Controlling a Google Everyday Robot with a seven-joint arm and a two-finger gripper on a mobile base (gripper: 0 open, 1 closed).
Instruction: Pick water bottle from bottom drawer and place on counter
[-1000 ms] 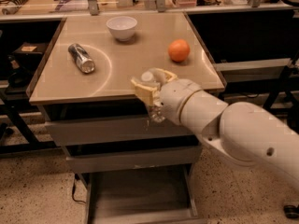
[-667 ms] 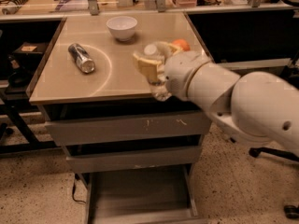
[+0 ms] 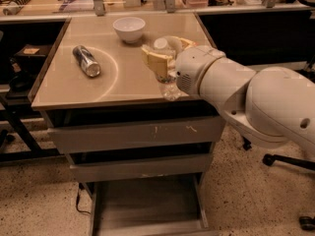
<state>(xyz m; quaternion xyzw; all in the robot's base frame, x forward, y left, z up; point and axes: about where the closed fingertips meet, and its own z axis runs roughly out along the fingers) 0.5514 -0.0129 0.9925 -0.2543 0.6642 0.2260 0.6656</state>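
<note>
Gripper [image 3: 167,53] is over the right side of the counter [image 3: 123,80], fingers [image 3: 154,59] clamped on the water bottle [image 3: 170,85]. Bottle is upright between the pads, white cap above them, base below at counter level; can't tell if it touches. Bottom drawer [image 3: 147,203] is pulled open. Silver can [image 3: 86,60] and white bowl [image 3: 129,28] sit well left of the grip.
</note>
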